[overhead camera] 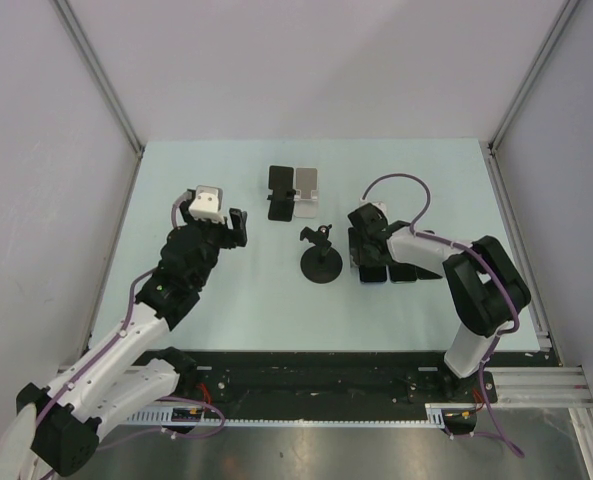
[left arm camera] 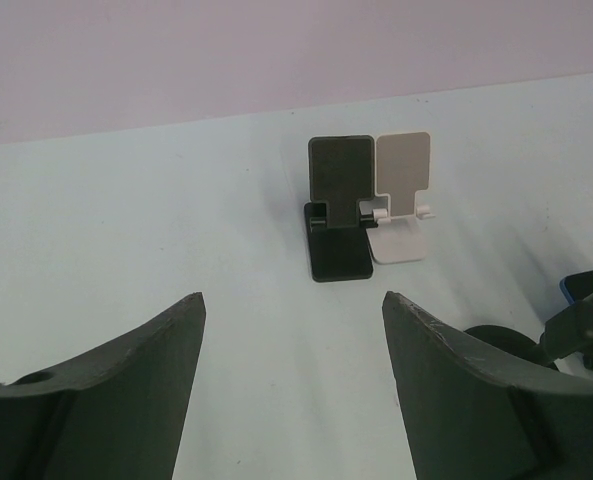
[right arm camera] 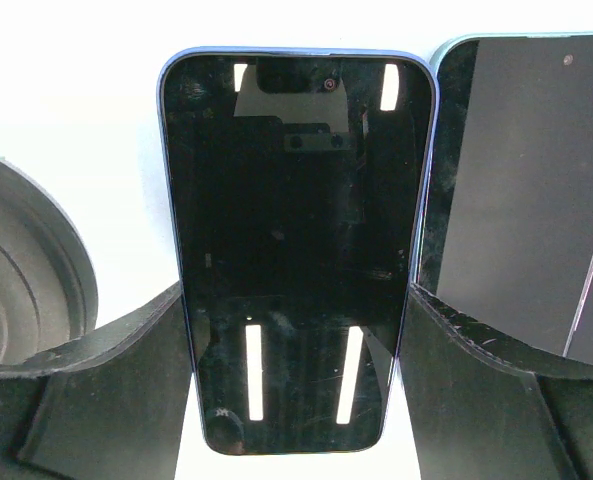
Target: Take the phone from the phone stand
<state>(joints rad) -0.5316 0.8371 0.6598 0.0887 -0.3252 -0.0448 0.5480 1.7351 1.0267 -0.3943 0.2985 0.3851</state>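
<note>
A dark phone with a blue rim (right arm camera: pixel 296 180) lies flat between my right gripper's fingers. The right gripper (right arm camera: pixel 296 290) is shut on its two long sides, low over the table, just right of the black round-base phone stand (overhead camera: pixel 321 262). In the top view the gripper (overhead camera: pixel 364 258) sits over the phone (overhead camera: pixel 373 274). The round stand holds nothing. My left gripper (overhead camera: pixel 238 228) is open and empty above the table's left half, facing a black folding stand (left arm camera: pixel 338 205) and a white one (left arm camera: pixel 401 195). Both of those are empty.
A second phone (right arm camera: pixel 526 200) lies right beside the held one, and another shows in the top view (overhead camera: pixel 408 272). The round stand's base (right arm camera: pixel 16 260) is close on the left of the right gripper. White walls enclose the pale table (overhead camera: pixel 226 300).
</note>
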